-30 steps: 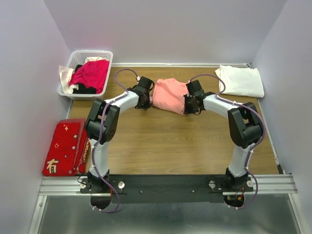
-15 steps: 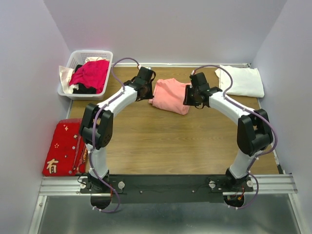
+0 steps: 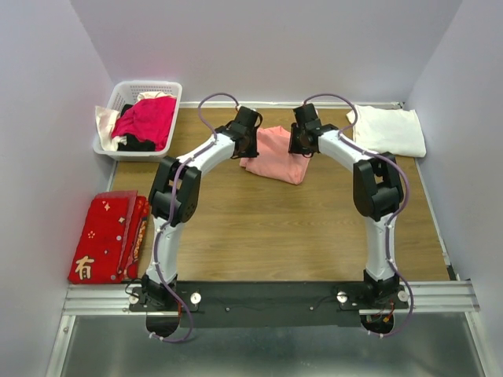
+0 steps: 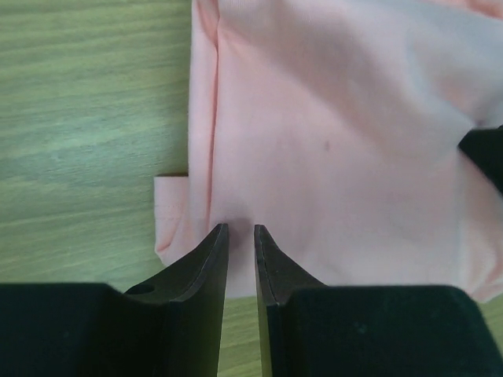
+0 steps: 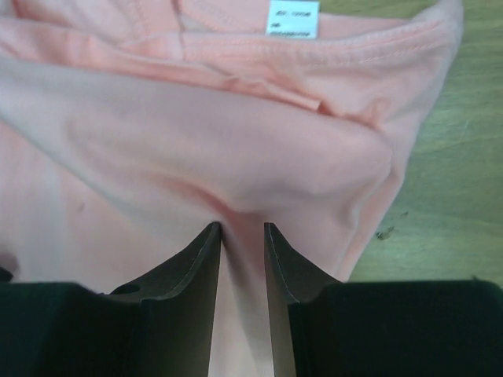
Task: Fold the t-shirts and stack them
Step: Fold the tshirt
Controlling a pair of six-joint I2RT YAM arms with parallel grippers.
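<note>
The salmon-pink t-shirt (image 3: pixel 277 159) lies folded at the far middle of the table. My left gripper (image 3: pixel 251 144) is at its left edge and my right gripper (image 3: pixel 298 144) at its right edge. In the left wrist view the left gripper (image 4: pixel 241 228) stands open by a narrow gap, its tips a little above the pink t-shirt (image 4: pixel 338 118) near its edge. In the right wrist view the right gripper (image 5: pixel 241 226) is also open a little, and the pink t-shirt (image 5: pixel 196 133) puckers at its tips. The collar label (image 5: pixel 293 17) shows. The white t-shirt (image 3: pixel 387 129) lies folded at the far right.
A white basket (image 3: pixel 126 93) with crimson and other clothes stands at the far left. A flat red cloth with gold characters (image 3: pixel 102 236) lies at the left edge. Walls close in the table on three sides.
Both arms have reached farther along the pink t-shirt's sides toward the back. The right gripper was shut and has opened a little. The shirt has hardly moved.
</note>
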